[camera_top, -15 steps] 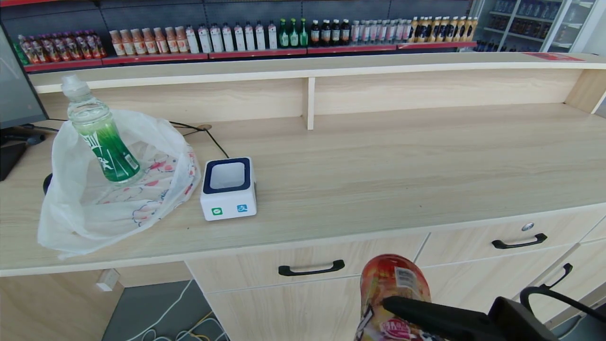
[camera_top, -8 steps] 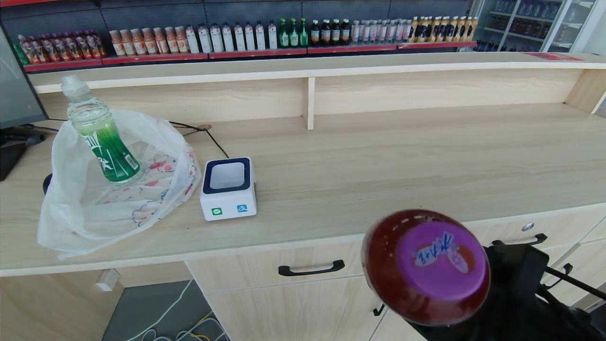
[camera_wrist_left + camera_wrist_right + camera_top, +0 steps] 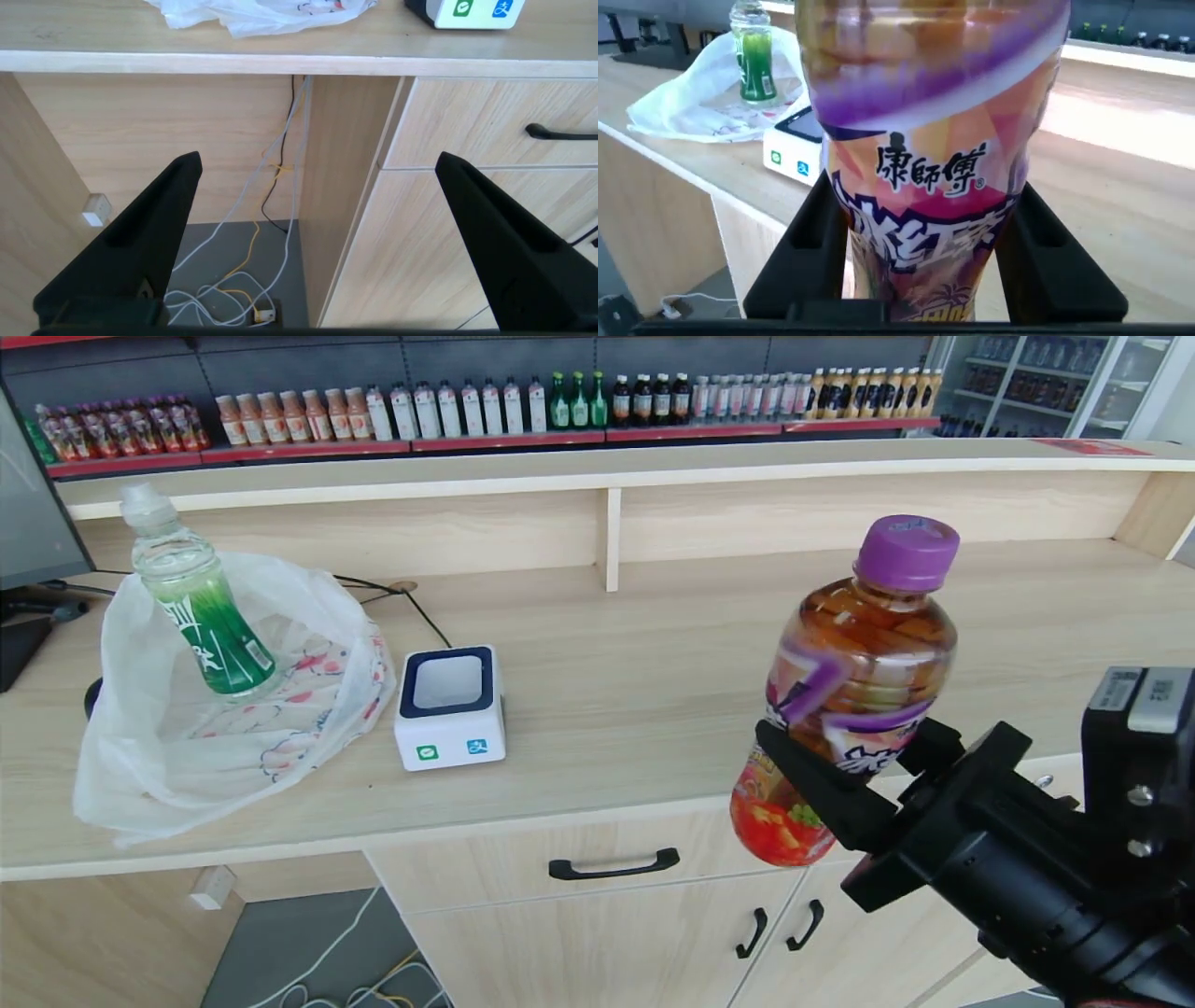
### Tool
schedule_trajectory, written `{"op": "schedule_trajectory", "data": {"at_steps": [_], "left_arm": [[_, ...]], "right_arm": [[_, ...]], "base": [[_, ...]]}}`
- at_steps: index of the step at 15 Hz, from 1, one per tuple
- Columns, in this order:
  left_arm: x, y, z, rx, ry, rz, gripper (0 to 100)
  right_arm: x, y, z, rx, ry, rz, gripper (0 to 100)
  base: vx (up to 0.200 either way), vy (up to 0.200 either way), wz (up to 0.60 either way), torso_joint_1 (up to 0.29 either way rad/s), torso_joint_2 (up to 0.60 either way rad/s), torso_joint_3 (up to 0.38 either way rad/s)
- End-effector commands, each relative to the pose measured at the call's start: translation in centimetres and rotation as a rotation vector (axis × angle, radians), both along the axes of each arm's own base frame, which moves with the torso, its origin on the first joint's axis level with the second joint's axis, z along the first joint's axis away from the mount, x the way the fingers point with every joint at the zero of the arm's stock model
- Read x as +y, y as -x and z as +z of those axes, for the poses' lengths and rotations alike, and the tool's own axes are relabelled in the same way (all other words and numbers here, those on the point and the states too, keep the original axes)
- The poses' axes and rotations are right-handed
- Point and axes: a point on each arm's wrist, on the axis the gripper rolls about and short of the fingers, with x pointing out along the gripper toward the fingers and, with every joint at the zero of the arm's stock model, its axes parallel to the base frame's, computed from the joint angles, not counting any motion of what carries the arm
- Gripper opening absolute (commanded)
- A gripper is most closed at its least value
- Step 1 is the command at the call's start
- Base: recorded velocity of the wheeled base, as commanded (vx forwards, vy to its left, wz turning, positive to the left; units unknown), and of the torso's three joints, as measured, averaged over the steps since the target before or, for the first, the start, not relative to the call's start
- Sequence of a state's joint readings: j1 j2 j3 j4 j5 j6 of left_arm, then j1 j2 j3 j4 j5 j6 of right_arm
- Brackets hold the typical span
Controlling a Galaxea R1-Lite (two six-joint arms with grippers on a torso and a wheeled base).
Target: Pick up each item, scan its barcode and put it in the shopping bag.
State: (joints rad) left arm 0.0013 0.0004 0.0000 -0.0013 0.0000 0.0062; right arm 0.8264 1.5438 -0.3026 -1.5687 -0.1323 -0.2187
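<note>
In your head view, the right gripper [image 3: 859, 761] is clamped on the tea bottle [image 3: 864, 653] at its lower label. The bottle is held off the counter [image 3: 747, 644], near its front edge, roughly upright with the purple cap [image 3: 907, 553] on top. Far to the left, the shopping bag [image 3: 187, 747] lies open on the counter with a green bottle [image 3: 201, 607] standing in it. The white scanner [image 3: 450, 705] sits just beside the bag.

In your left wrist view, the left gripper [image 3: 318, 163] hangs below the counter edge, facing the cupboard front. Its jaws are spread wide with nothing between them, and cables [image 3: 252, 271] lie on the floor beyond.

In your right wrist view, the black fingers [image 3: 817, 233] press both sides of the tea bottle, with the bag, green bottle and scanner well beyond it.
</note>
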Motion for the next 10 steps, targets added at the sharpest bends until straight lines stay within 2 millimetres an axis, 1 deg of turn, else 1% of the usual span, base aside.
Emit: {"op": "schedule_trajectory", "data": {"at_steps": [1,2,3,5,7,8,9,10], "left_arm": [[0.0,0.0,0.0,-0.001,0.0,0.0,100],[0.0,0.0,0.0,-0.001,0.0,0.002,100],[0.0,0.0,0.0,-0.001,0.0,0.0,100],[0.0,0.0,0.0,-0.001,0.0,0.0,100],[0.0,0.0,0.0,-0.001,0.0,0.0,100],[0.0,0.0,0.0,-0.001,0.0,0.0,100],[0.0,0.0,0.0,-0.001,0.0,0.0,100],[0.0,0.0,0.0,-0.001,0.0,0.0,100]], "right_arm": [[0.2,-1.5,0.0,0.03,-0.04,-0.025,0],[0.3,-1.8,0.2,0.035,-0.058,-0.027,0],[0.4,-3.1,0.7,0.034,-0.102,-0.049,0],[-0.2,-5.4,1.4,0.018,-0.14,-0.112,0],[0.0,-5.9,1.6,0.039,-0.192,-0.096,0],[-0.7,-6.6,1.6,0.048,-0.212,-0.126,0],[-1.1,-6.8,1.4,0.054,-0.21,-0.142,0],[-2.4,-7.6,1.5,0.044,-0.211,-0.206,0]], "base": [[0.0,0.0,0.0,0.0,0.0,0.0],[0.0,0.0,0.0,0.0,0.0,0.0],[0.0,0.0,0.0,0.0,0.0,0.0],[0.0,0.0,0.0,0.0,0.0,0.0],[0.0,0.0,0.0,0.0,0.0,0.0],[0.0,0.0,0.0,0.0,0.0,0.0],[0.0,0.0,0.0,0.0,0.0,0.0],[0.0,0.0,0.0,0.0,0.0,0.0]]}}
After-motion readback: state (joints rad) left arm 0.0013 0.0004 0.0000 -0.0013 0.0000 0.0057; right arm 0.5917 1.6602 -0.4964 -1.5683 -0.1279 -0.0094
